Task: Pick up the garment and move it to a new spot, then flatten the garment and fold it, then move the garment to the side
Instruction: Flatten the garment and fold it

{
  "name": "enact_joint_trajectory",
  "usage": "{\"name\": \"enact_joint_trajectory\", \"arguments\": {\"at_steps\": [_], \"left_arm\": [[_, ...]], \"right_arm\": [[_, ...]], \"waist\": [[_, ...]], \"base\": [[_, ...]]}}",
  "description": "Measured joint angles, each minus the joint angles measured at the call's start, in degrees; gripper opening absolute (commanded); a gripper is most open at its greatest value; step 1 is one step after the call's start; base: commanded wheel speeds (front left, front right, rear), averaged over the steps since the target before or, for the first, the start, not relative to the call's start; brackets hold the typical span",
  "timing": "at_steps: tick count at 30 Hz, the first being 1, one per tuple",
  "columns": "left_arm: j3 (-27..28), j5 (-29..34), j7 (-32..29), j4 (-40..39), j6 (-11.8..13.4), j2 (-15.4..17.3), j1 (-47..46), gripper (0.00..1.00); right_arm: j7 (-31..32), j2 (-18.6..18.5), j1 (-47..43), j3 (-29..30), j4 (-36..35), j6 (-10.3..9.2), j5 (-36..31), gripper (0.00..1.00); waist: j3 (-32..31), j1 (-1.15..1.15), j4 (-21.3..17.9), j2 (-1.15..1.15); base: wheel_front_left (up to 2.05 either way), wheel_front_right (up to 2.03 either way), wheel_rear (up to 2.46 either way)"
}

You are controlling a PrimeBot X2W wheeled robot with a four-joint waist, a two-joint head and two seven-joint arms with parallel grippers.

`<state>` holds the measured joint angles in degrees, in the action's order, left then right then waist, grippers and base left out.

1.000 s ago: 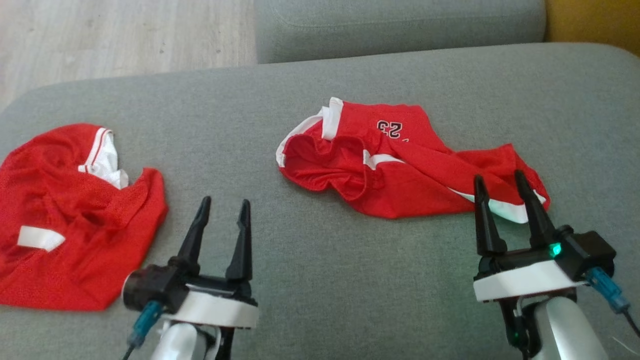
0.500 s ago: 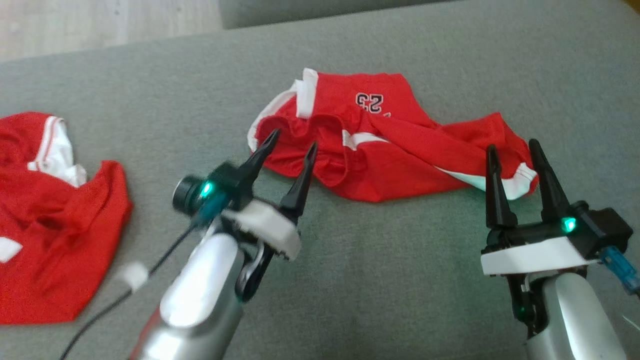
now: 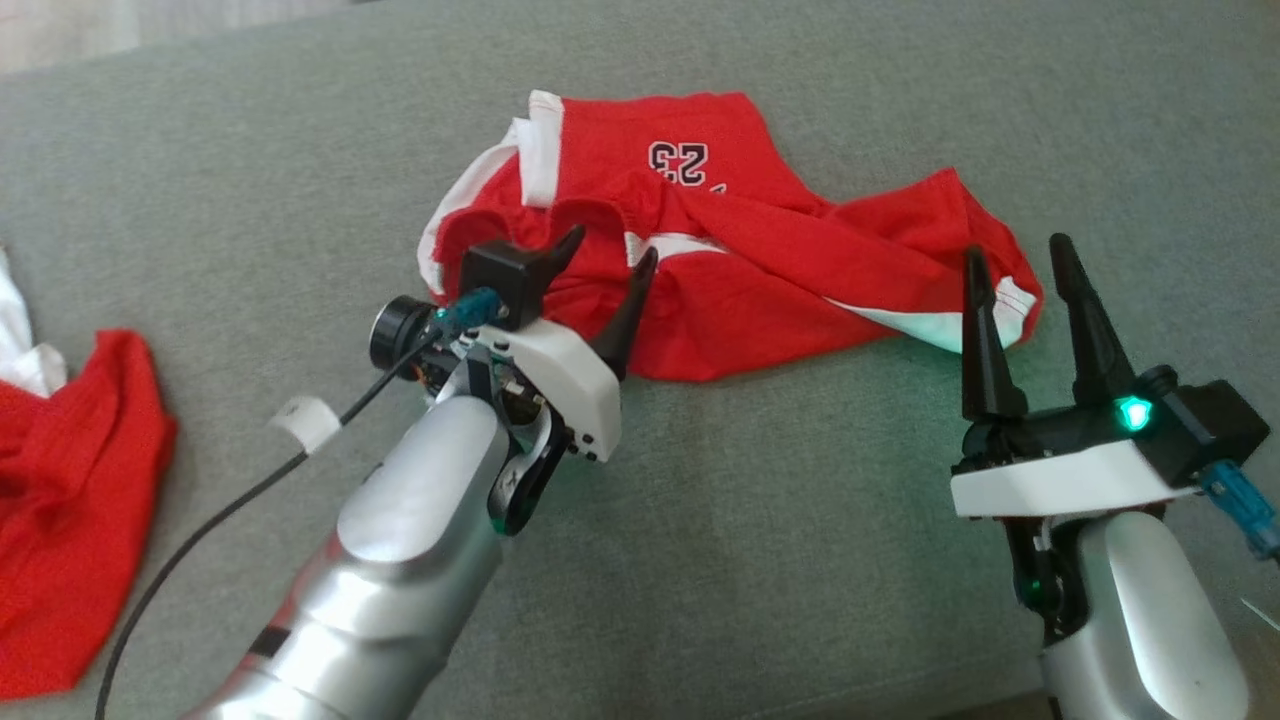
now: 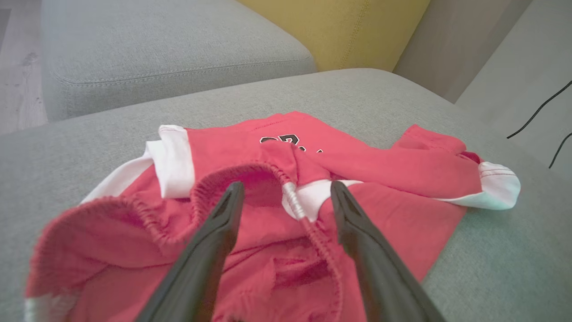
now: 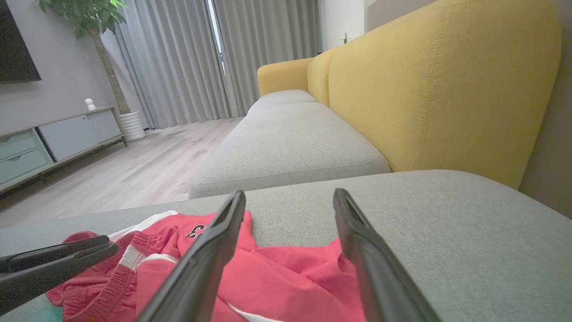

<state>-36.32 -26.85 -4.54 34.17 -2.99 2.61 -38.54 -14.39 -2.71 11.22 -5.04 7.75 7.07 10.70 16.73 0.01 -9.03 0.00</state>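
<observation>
The garment point(image 3: 770, 280) is a pair of red shorts with white trim and a black "23", lying crumpled on the grey sofa cushion point(image 3: 800, 560). My left gripper point(image 3: 612, 247) stands open, tilted down over the gathered waistband at the shorts' left end. In the left wrist view the elastic waistband lies between the open fingers of the left gripper point(image 4: 286, 184), with the garment point(image 4: 393, 174) spread beyond. My right gripper point(image 3: 1015, 250) is open just before the white-hemmed leg at the right end. From the right wrist, the right gripper point(image 5: 289, 193) hovers low just short of the garment point(image 5: 286, 277).
A second red and white garment point(image 3: 70, 500) lies at the cushion's left. A black cable point(image 3: 200, 520) trails from my left arm. A yellow backrest point(image 5: 447, 80) rises on the right, another grey seat cushion point(image 5: 290, 147) lies beyond, with wood floor point(image 5: 134, 165) past it.
My left arm has swung forward and to the right, from bare cushion to the shorts' waistband. The head camera has shifted, sliding the scene left. Both grippers stay open.
</observation>
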Motion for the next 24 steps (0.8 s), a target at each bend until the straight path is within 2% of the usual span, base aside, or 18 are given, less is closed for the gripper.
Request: {"name": "enact_joint_trajectory", "arguments": {"at_steps": [17, 18, 19, 20, 24], "left_arm": [[-4.23, -4.69, 0.69, 6.94, 2.0, 0.0, -4.45, 1.0], [-4.28, -4.71, 0.94, 7.36, 2.0, 0.01, -4.76, 0.76], [-4.37, -4.94, 1.19, 7.71, 2.0, 0.01, -5.01, 0.35], [-4.49, -5.02, 1.22, 7.98, 1.99, 0.01, -5.15, 0.0], [-4.95, -5.63, 3.53, 8.13, 1.79, -0.08, -5.33, 0.0]], "right_arm": [[0.0, 0.01, 0.02, -0.03, -0.2, 0.0, 0.92, 1.0], [0.0, 0.01, 0.03, -0.03, -0.2, 0.0, 0.92, 1.0], [0.0, 0.01, 0.03, -0.01, -0.2, 0.0, 0.92, 1.0], [0.0, 0.01, 0.03, 0.04, -0.21, 0.0, 0.92, 1.0], [-0.01, 0.01, 0.02, 0.86, -0.19, 0.0, 0.9, 1.0]], "waist": [[1.37, -0.01, -2.7, 0.0], [1.37, -0.01, -2.72, 0.0], [1.36, -0.01, -2.71, 0.0], [1.32, -0.01, -2.67, 0.0], [0.98, -0.01, -1.96, 0.0]], "base": [[0.0, 0.0, 0.0], [0.0, 0.0, 0.0], [0.0, 0.0, 0.0], [0.0, 0.0, 0.0], [0.0, 0.0, 0.0]]}}
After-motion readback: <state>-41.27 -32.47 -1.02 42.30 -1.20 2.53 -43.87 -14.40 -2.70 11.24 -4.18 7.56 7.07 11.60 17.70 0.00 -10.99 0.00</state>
